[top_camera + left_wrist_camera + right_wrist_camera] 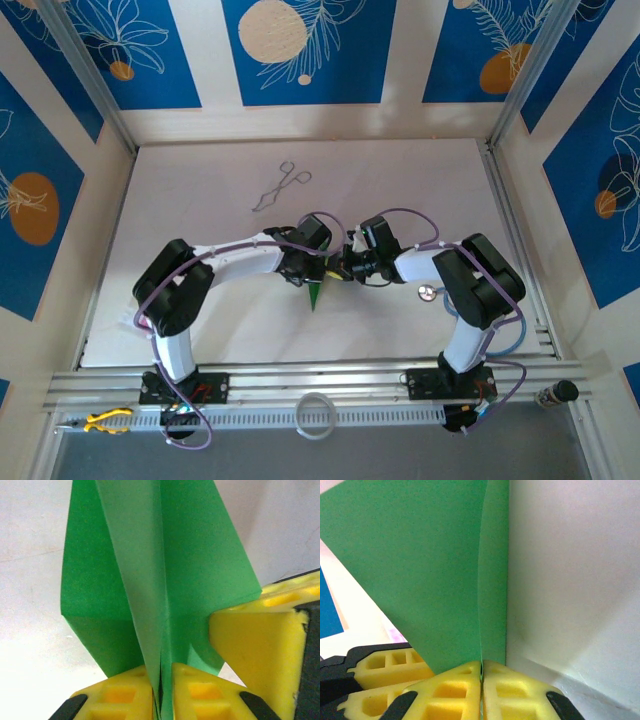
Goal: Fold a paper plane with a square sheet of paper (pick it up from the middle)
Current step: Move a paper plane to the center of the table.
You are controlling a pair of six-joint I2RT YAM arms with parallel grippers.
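Tabletop (200, 180): white and matt, lying under both my arms, which are meeting over its middle.
Left: my left gripper (161, 692) is pinching the paper plane (150, 580) at its centre crease, yellow pads almost together with only green layers between.
Right: my right gripper (481, 690) is clamping a folded edge of the same paper, pads pressed tight, just beside my left fingers.
Plane: bright green, hanging between both grippers, tip pointing toward my bases; I cannot tell whether it is touching the tabletop.
Risk: with the grips sitting this close, I am judging that pulling apart or twisting could tear the paper or skew the crease; easing one grip early could let the flaps spring open.
Farther out: metal forceps (280, 187) are lying well apart on the far side.
Room: pale walls are carrying blue panels (300, 50) with leaf drawings and orange discs.
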